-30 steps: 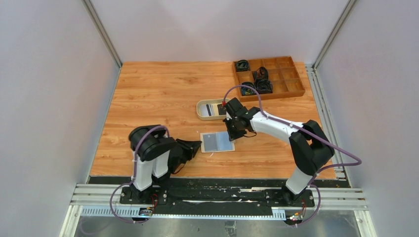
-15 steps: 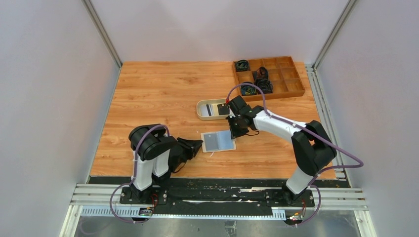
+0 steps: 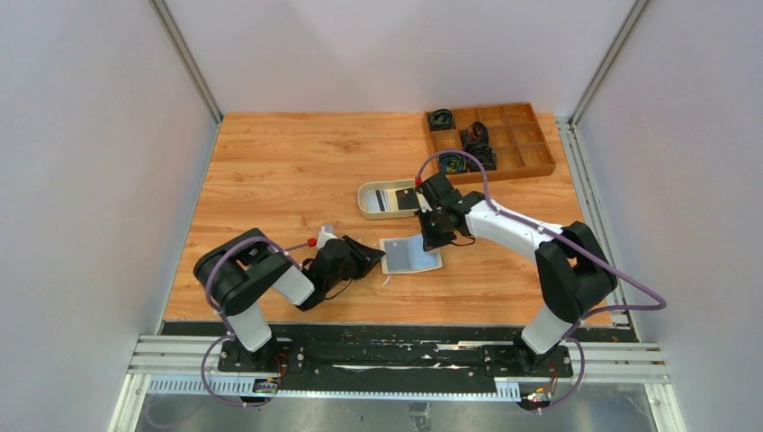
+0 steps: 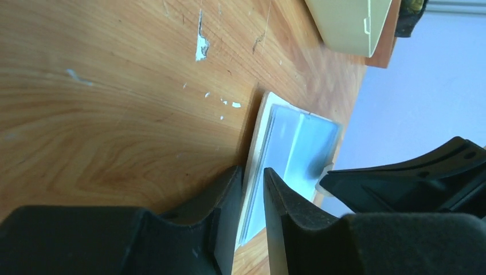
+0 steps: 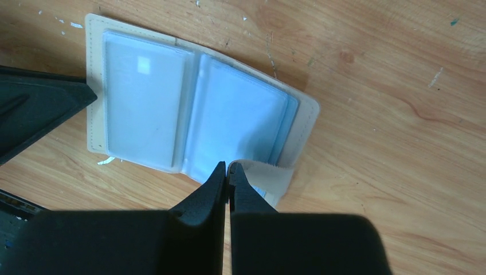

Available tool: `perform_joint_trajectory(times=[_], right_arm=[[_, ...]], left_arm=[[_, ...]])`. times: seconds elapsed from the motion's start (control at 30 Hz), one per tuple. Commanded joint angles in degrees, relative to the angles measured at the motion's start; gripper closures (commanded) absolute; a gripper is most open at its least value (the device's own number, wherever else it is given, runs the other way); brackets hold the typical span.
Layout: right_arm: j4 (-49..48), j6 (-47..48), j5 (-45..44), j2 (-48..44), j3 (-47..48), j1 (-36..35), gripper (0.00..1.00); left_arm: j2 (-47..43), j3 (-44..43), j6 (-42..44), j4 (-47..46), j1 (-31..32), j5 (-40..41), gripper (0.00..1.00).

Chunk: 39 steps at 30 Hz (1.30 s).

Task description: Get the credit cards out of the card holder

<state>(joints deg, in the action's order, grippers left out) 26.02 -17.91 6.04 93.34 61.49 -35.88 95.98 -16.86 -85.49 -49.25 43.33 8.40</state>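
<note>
The cream card holder [image 3: 411, 255] lies open on the table, its pale blue-grey sleeves facing up [image 5: 189, 117]. My left gripper [image 3: 372, 262] is part open around its left edge, which sits between the fingers in the left wrist view [image 4: 252, 180]. My right gripper [image 3: 431, 237] is shut on the snap tab [image 5: 270, 176] at the holder's right side and lifts that side a little. A black credit card [image 3: 407, 200] and a light one [image 3: 385, 200] lie in the oval tray. I cannot tell whether any cards sit in the sleeves.
The oval beige tray [image 3: 366, 205] stands just behind the holder and shows in the left wrist view [image 4: 349, 26]. A brown wooden compartment box [image 3: 531, 144] with black cables is at the back right. Grey walls close in the sides.
My left arm has reached forward and right to the holder's left edge. The holder has shifted right and its right side has risen. My right gripper moved slightly right.
</note>
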Motion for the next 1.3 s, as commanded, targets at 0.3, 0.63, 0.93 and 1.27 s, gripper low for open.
perform_joint_trajectory(times=[0.3, 0.63, 0.93, 1.27], right_arm=[[0.05, 1.06, 2.85, -1.97, -1.6, 2.09, 1.0], [-0.57, 0.92, 3.72, -1.8, -2.11, 2.5, 1.0], [-0.8, 0.86, 4.14, -1.83, -2.52, 2.72, 1.0], [-1.18, 0.76, 4.96, -1.25, -2.34, 2.7, 1.0]], left_arm=[[13.95, 0.0, -0.13, -6.69, -0.09, -9.85, 0.64], [5.76, 1.2, 3.18, 4.45, -0.38, -4.99, 0.67], [5.71, 5.46, -0.09, -0.7, -1.39, -1.61, 0.67], [0.87, 6.78, 0.8, 2.67, -1.67, 1.09, 0.61]])
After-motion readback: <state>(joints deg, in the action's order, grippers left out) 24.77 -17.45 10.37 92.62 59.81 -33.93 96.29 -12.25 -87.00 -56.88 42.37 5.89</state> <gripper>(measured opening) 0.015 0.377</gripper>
